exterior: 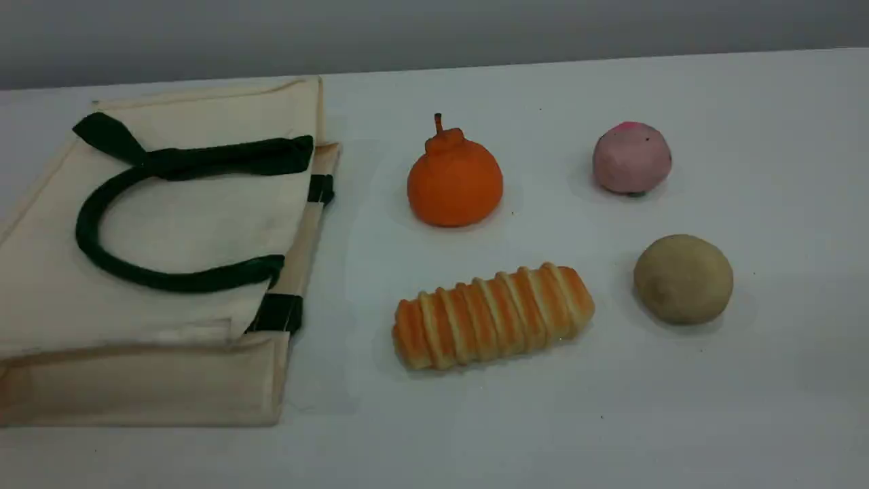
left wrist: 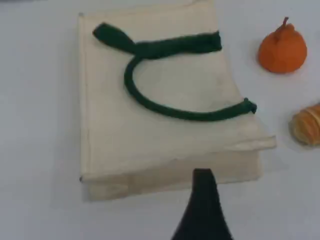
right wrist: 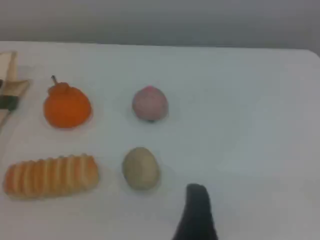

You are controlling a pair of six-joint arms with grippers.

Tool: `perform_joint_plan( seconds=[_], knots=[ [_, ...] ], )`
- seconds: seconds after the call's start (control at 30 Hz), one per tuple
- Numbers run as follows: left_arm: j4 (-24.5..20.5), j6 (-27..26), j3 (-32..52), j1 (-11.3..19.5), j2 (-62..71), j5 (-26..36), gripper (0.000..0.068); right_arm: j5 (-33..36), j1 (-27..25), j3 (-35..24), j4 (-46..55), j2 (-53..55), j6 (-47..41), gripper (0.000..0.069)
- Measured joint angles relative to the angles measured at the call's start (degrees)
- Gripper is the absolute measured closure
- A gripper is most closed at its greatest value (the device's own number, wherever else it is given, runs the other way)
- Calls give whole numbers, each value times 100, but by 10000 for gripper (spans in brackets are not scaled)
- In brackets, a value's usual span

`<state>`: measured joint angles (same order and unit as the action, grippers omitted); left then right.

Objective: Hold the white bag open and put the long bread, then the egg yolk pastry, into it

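Note:
The white bag (exterior: 170,224) lies flat and closed on the table's left side, its dark green loop handle (exterior: 88,224) resting on top. To its right lies the long bread (exterior: 492,316), golden with pale ridges. The egg yolk pastry (exterior: 682,278), a dull tan ball, sits further right. Neither arm appears in the scene view. In the left wrist view a dark fingertip (left wrist: 202,200) hovers over the near edge of the bag (left wrist: 165,140). The right wrist view shows a fingertip (right wrist: 196,210) above bare table, just right of the pastry (right wrist: 141,167) and the bread (right wrist: 50,175). Nothing is held.
An orange stemmed fruit (exterior: 455,180) stands behind the bread, and a pink ball (exterior: 631,157) behind the pastry. The white table (exterior: 781,170) ends at a grey wall at the back. Bare surface stretches right of the pastry and along the front.

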<state>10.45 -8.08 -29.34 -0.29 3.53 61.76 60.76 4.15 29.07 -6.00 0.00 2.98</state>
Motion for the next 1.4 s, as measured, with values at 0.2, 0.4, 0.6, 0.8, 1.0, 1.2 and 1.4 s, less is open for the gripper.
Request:
perform_joint_plan(
  seconds=[0.2, 0.4, 0.6, 0.8, 1.0, 1.2, 1.4],
  knots=[
    [14, 153, -203, 5, 697, -674, 177, -242, 379, 152, 35, 114, -298, 177],
    [5, 147, -661, 5, 1813, -1005, 177, -687, 736, 481, 91, 973, -450, 177],
    [-2, 106, -1373, 5, 3060, -1088, 177, -947, 739, 952, 160, 2180, -445, 177],
    [-2, 106, -1780, 5, 4246, -1549, 177, -1104, 739, 1463, 80, 3306, -445, 177],
    [-2, 106, -1977, 5, 5551, -2086, 177, -1576, 739, 1767, 80, 4073, -423, 177],
    [18, 106, -2316, 5, 6926, -2521, 177, -1844, 739, 1773, 43, 4377, -399, 177],
    [48, 111, -2786, 5, 8358, -2699, 177, -2069, 735, 1773, 43, 4417, -377, 177]
  ],
)
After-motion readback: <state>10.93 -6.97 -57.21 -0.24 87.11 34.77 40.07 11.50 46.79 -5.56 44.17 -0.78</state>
